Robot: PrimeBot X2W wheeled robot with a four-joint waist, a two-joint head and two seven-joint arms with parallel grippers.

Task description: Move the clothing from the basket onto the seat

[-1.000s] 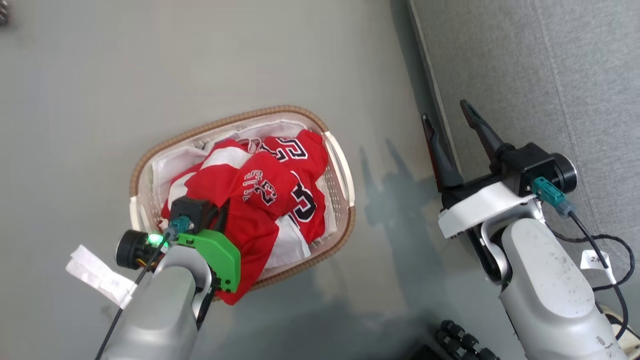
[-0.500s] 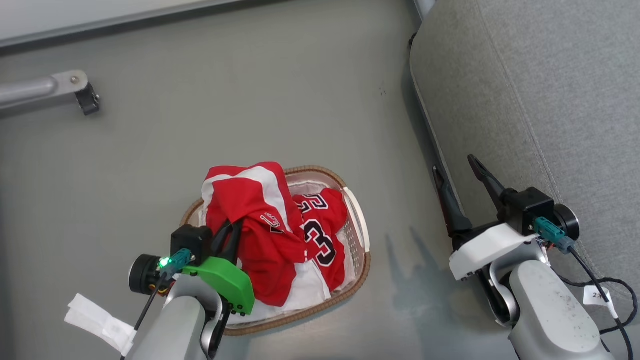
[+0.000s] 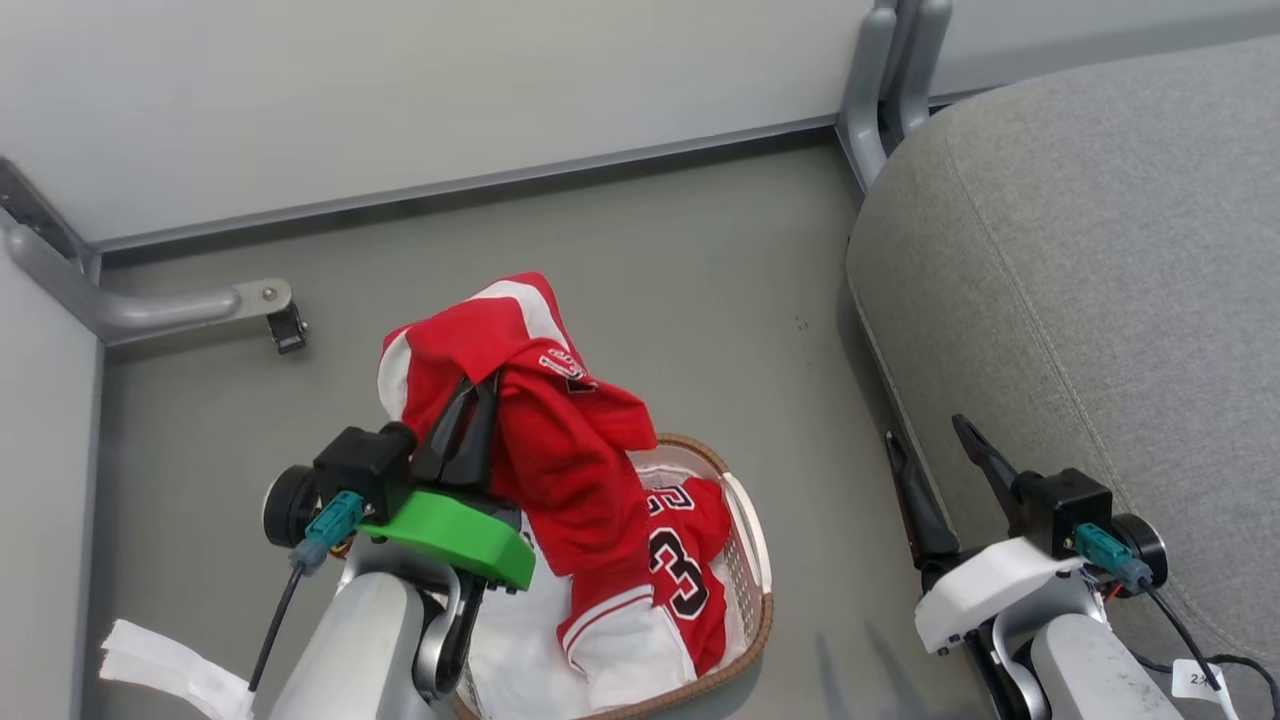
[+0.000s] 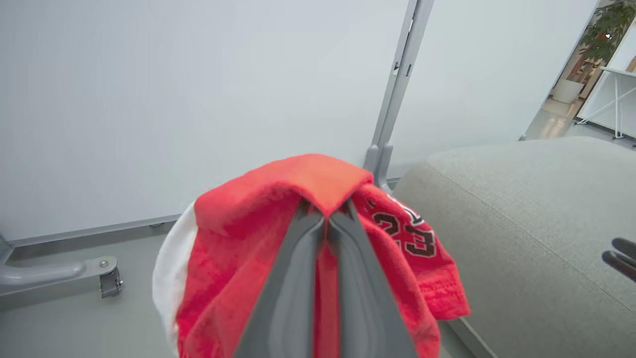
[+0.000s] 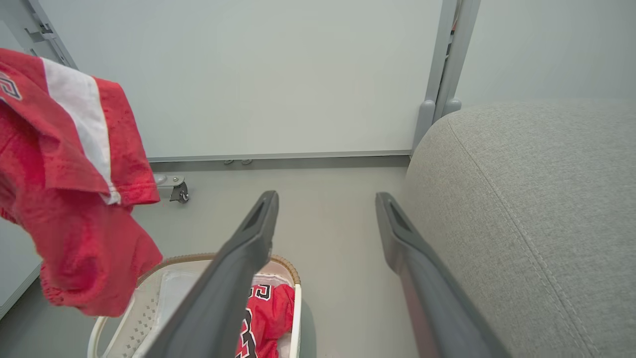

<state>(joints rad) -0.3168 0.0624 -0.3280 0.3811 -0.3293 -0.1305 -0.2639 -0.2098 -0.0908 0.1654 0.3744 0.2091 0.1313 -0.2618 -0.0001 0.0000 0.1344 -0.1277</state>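
My left gripper (image 3: 482,385) is shut on a red garment (image 3: 560,450) with white trim, held up above the basket (image 3: 752,545); the cloth drapes over the fingertips (image 4: 325,219) and hangs back down toward the basket. The same lifted garment (image 5: 64,199) hangs at the left of the right wrist view. A second red piece with the number 3 (image 3: 690,560) lies in the basket on the white liner (image 3: 510,650). The grey seat (image 3: 1100,300) fills the right side. My right gripper (image 3: 930,440) stands open beside the seat's edge, holding nothing.
A pale wall panel (image 3: 400,100) with a grey post (image 3: 880,90) stands behind. A grey metal leg with a caster (image 3: 285,325) rests on the floor at the left. Grey floor (image 3: 720,300) lies between basket and seat.
The left gripper has lifted the red garment up out of the basket. The head camera has tilted up, so the wall and more of the seat have come into view.
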